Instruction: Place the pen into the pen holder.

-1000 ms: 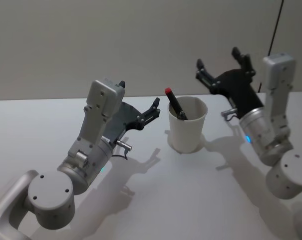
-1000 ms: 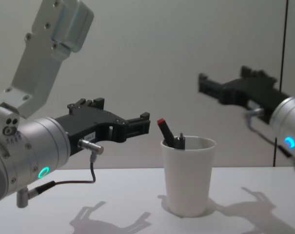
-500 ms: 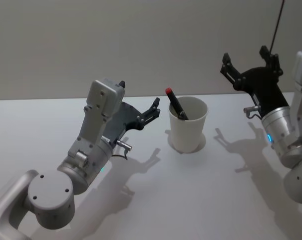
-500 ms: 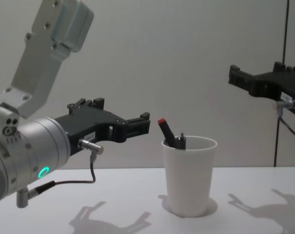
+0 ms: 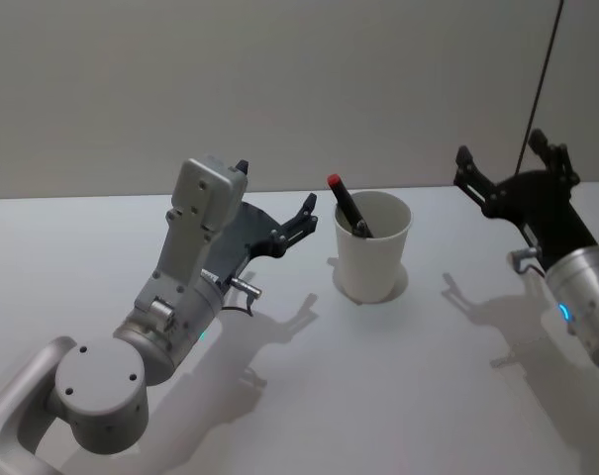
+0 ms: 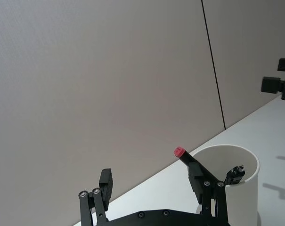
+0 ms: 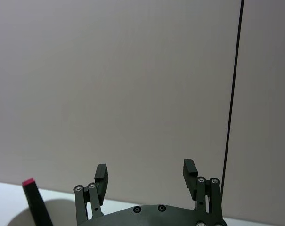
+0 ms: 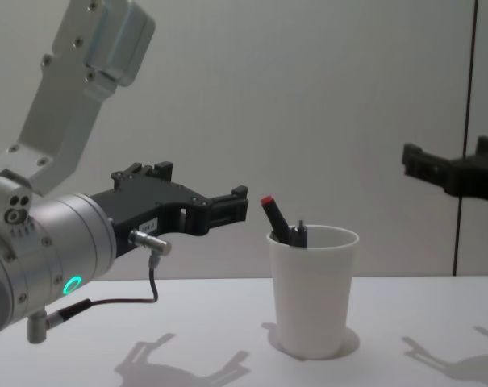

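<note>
Fingers spread and empty on both grippers. Left gripper (image 5: 276, 203) unmoved, hovering just left of the pen holder (image 5: 371, 247). Pen (image 5: 347, 205) stands tilted inside the holder, red cap above the rim, lower end hidden. Right gripper (image 5: 509, 163) has withdrawn rightward, now well apart; its arm is cut off at the frame edge.

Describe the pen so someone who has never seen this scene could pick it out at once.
On the white table stands a plain white paper cup, between the two grippers. Leaning inside it, against the rim, is the black pen; its red end pokes above the rim, unlike the shorter dark item beside it.
</note>
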Action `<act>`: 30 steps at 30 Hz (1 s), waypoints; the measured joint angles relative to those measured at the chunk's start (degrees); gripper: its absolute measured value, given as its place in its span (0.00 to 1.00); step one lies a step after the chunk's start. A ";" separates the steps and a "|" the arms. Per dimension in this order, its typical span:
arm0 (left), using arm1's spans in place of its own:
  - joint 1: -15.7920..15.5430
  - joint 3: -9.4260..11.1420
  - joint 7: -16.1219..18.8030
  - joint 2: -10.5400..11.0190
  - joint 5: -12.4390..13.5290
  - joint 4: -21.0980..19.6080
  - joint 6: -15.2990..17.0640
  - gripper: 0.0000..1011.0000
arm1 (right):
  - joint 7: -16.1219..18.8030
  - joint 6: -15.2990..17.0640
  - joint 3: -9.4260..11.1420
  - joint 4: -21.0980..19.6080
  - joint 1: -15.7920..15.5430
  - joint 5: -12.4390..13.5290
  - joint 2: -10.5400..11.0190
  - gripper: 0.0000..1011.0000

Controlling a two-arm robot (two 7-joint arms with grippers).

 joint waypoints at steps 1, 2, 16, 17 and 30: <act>0.00 0.00 0.00 0.00 0.00 0.00 0.00 0.99 | -0.01 0.33 -0.06 -0.46 -0.41 0.30 0.38 0.99; 0.00 0.00 0.00 0.00 0.00 0.00 0.00 0.99 | -0.02 0.67 -0.12 -0.91 -0.80 0.60 0.78 0.99; 0.00 0.00 0.00 0.00 0.00 0.00 0.00 0.99 | -0.18 6.13 -1.17 -8.56 -7.61 5.38 7.48 0.99; 0.00 0.00 0.00 0.00 0.00 0.00 0.00 0.99 | -0.19 6.35 -1.20 -8.86 -7.85 5.57 7.71 0.99; 0.00 0.00 0.00 0.00 0.00 0.00 0.00 0.99 | -0.21 7.33 -1.38 -10.18 -9.08 6.41 8.92 0.99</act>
